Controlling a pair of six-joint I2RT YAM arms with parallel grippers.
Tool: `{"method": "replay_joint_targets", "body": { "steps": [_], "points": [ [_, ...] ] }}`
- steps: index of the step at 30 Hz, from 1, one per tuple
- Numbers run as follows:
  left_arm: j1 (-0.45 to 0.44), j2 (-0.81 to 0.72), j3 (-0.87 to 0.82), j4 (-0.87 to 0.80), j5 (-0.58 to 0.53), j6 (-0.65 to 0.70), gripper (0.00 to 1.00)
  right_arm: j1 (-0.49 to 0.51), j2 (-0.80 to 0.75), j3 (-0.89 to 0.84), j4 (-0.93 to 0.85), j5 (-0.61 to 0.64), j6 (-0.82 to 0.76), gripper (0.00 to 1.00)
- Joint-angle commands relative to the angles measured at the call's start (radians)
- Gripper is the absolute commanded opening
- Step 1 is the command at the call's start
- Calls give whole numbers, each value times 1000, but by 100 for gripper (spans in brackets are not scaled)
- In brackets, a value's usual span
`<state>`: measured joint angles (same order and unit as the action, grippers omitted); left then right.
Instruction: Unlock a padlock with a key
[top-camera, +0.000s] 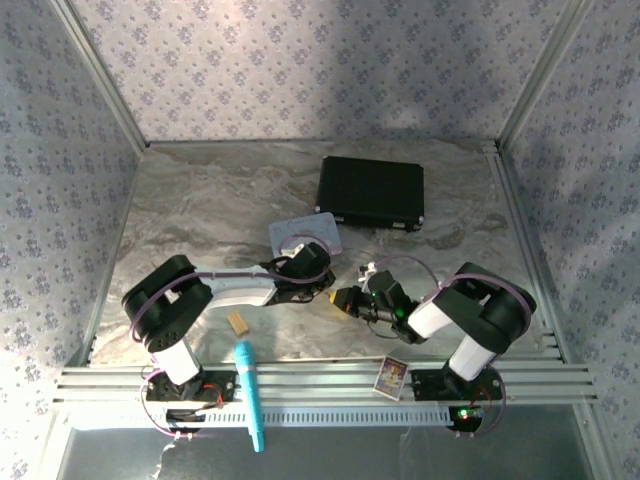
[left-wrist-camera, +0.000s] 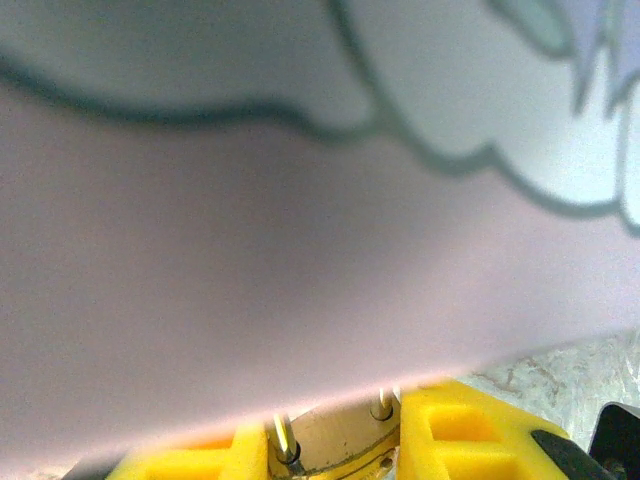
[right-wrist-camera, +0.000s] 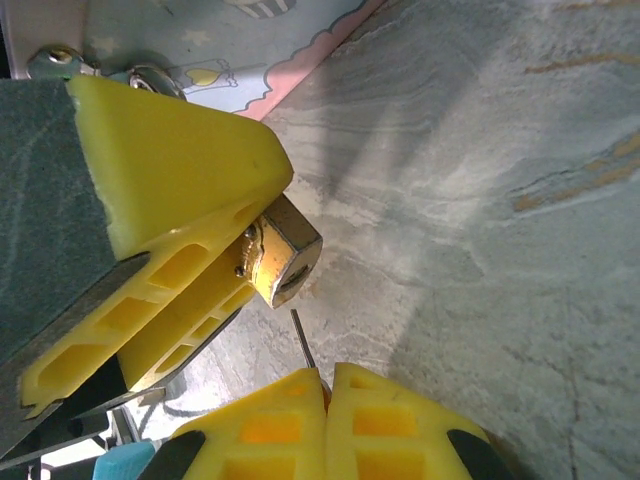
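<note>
My left gripper (left-wrist-camera: 335, 440) is shut on the padlock (left-wrist-camera: 335, 445), its yellow fingers clamping the small brass body from both sides. The two silver shackle legs (left-wrist-camera: 283, 432) point toward the tin. In the right wrist view the padlock (right-wrist-camera: 285, 250) sticks out of the left gripper's fingers (right-wrist-camera: 170, 180), keyhole end facing down toward me. My right gripper (right-wrist-camera: 327, 378) is shut on the key (right-wrist-camera: 303, 345). Its thin silvery blade points up at the padlock, its tip a short gap below the brass body. Seen from above, the left gripper (top-camera: 318, 275) and the right gripper (top-camera: 343, 299) meet at mid table.
The pastel tin (top-camera: 305, 235) lies just behind the left gripper and looms close in the left wrist view (left-wrist-camera: 300, 250). A black case (top-camera: 371, 193) sits at the back. A tan block (top-camera: 238, 322), a teal pen (top-camera: 250, 395) and a small card (top-camera: 391, 377) lie near the front.
</note>
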<state>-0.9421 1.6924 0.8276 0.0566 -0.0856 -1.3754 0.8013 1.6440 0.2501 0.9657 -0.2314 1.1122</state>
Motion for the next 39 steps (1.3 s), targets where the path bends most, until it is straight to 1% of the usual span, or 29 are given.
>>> {"method": "replay_joint_targets", "body": {
  "steps": [1,5,14,23,29,33,39],
  "points": [
    [10,3,-27,-13,55,-45,20,4,-2,-34,-30,64,14,0],
    [15,3,-44,7,61,-63,19,5,-52,-38,-100,85,3,0],
    [17,-13,-49,8,68,-65,19,5,-96,-60,-67,117,0,0],
    [14,-4,-61,40,86,-74,19,12,-78,-53,0,138,10,0],
    [15,-2,-62,50,97,-77,19,19,-69,-21,-17,130,0,0],
    [15,1,-64,54,99,-80,19,21,-44,-27,28,130,12,0],
    [15,10,-62,51,98,-81,19,26,-49,-36,34,158,14,0]
  ]
}}
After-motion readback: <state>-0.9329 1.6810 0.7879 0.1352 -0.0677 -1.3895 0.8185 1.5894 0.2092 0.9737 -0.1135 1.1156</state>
